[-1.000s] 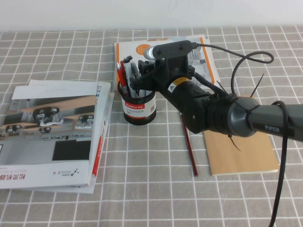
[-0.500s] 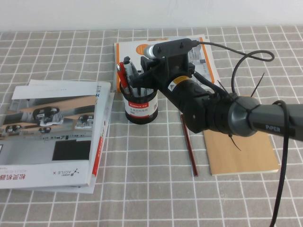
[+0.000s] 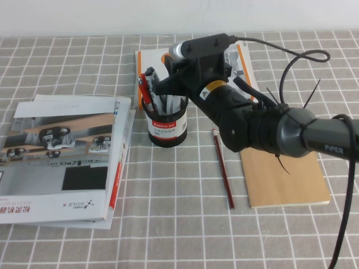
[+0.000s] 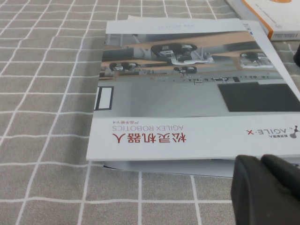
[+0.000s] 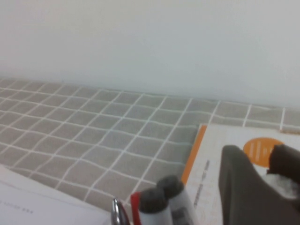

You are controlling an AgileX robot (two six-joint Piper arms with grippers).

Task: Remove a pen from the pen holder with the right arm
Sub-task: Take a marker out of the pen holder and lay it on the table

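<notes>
A black pen holder with a red-and-white label stands on the checked cloth, with several pens in it, among them a red pen. My right gripper hangs right over the holder's mouth, shut on the top of a whitish pen that shows between its dark fingers. Two dark-capped pens stick up beside it. My left gripper is out of the high view; its fingers lie together, holding nothing, just over the near edge of the AgileX brochure.
The brochure stack lies left of the holder. An orange-and-white book lies behind it. A red pencil and a brown notebook lie to the right, under my right arm.
My right gripper has closed on a pen in the holder and has risen slightly. The holder has shifted a little on the cloth.
</notes>
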